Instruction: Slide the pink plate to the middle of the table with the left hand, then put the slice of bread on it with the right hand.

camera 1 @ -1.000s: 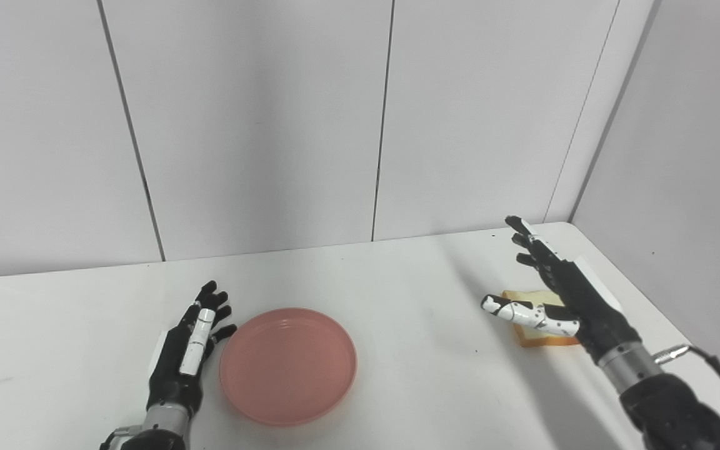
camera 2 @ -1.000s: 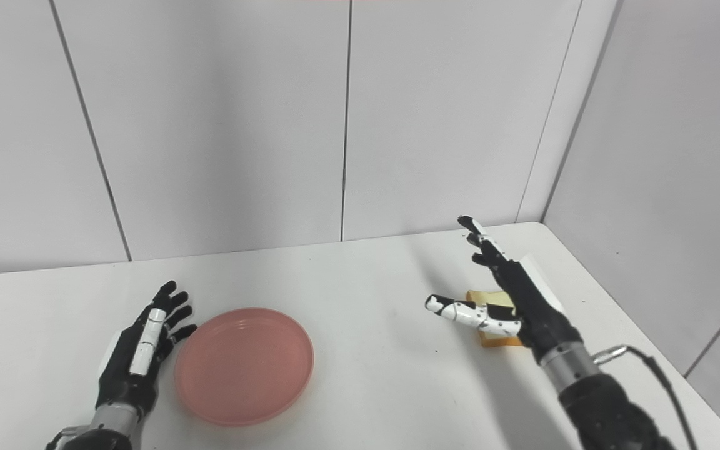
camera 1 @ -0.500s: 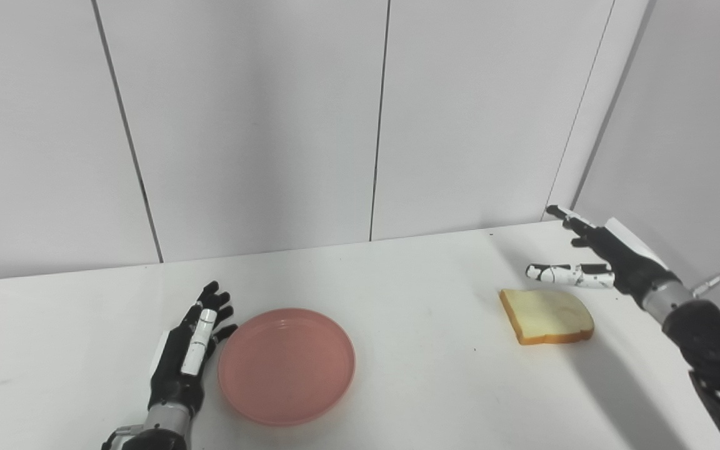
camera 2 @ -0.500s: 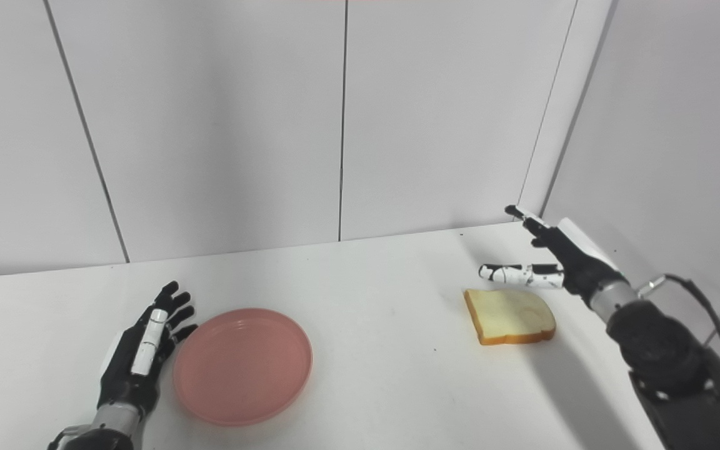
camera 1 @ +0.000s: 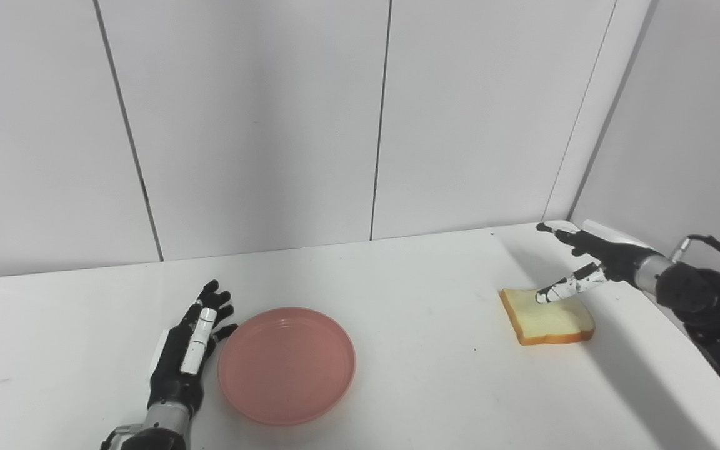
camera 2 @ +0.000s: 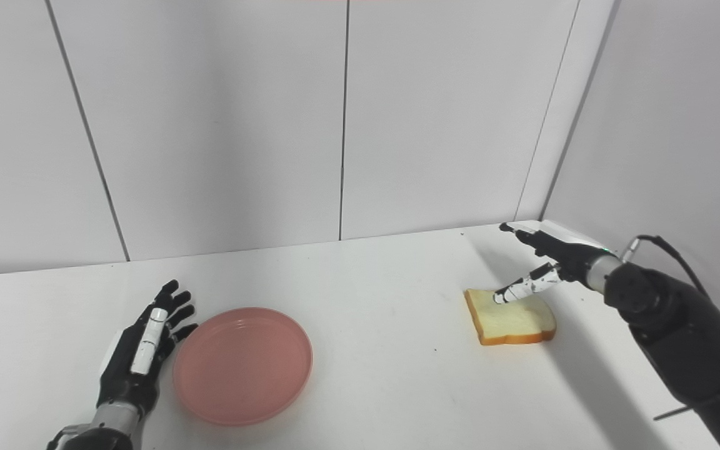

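Observation:
The pink plate [camera 1: 287, 364] lies on the white table, left of the middle. My left hand [camera 1: 186, 350] rests open on the table just left of the plate's rim, fingers stretched forward. The slice of bread [camera 1: 547, 317] lies flat at the right side of the table. My right hand [camera 1: 585, 262] hovers open over the bread's far edge, its thumb pointing down at the slice's top; whether it touches the bread I cannot tell. In the right eye view the same right hand [camera 2: 544, 259] reaches in from the right above the bread [camera 2: 513, 322].
The white table [camera 1: 422, 350] stands in a corner, with grey wall panels behind it and close along its right side. A black cable [camera 1: 713, 247] loops off my right forearm near the right wall.
My right hand swung from over the bread's near side out to the right, then lowered toward the slice's far edge with its thumb tipped down. Left hand, plate and bread stayed put.

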`<state>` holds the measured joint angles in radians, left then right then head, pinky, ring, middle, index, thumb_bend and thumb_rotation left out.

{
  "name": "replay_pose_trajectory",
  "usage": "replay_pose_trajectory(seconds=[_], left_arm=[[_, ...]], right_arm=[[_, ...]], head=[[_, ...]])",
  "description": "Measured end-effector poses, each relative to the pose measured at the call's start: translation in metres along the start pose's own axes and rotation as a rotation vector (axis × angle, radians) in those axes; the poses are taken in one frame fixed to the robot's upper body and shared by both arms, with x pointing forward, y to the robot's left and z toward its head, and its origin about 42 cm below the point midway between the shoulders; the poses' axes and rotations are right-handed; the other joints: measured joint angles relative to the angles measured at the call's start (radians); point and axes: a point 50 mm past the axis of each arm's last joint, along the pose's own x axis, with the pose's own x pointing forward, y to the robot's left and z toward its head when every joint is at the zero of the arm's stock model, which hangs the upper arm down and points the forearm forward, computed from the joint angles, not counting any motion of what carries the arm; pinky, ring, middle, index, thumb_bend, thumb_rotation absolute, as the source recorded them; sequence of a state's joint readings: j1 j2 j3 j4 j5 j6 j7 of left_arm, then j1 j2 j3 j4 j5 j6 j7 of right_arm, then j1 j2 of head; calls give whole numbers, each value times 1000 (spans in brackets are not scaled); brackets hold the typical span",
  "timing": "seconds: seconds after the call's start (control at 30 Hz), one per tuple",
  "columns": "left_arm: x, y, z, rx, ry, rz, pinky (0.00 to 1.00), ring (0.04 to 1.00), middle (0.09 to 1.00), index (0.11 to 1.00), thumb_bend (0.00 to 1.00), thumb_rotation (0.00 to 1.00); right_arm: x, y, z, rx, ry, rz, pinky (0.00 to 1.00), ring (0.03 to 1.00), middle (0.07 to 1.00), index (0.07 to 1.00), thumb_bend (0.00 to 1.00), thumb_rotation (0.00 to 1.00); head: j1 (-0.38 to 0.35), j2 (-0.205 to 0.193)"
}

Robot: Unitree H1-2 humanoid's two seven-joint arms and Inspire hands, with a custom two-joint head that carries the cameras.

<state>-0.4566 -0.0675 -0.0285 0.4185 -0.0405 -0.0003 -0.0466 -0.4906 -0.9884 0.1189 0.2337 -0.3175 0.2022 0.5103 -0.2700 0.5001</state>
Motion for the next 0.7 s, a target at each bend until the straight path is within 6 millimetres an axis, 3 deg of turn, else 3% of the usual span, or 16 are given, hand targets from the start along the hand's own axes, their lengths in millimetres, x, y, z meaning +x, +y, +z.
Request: replay_pose_trajectory(seconds=[0.3,0.5,0.7], left_arm=[[0,0,0,0,-1,-1,787,874,892,893,859,841],[0,-1,0,-1,-1,-1,778,872,888,886,850,841],[0,-2,0,-2,-1,3,768,870,892,894,864,845]], right_arm=[[15,-5,18,-235,3,139,1000,1000,990,976,1000,344],[21,-7,17,-290,33,206,860,996,1000,971,1000,300],[27,-14,23,-349,76,282,860,999,1000,974,1000,267]], head=[[8,2],[9,5],[12,6]])
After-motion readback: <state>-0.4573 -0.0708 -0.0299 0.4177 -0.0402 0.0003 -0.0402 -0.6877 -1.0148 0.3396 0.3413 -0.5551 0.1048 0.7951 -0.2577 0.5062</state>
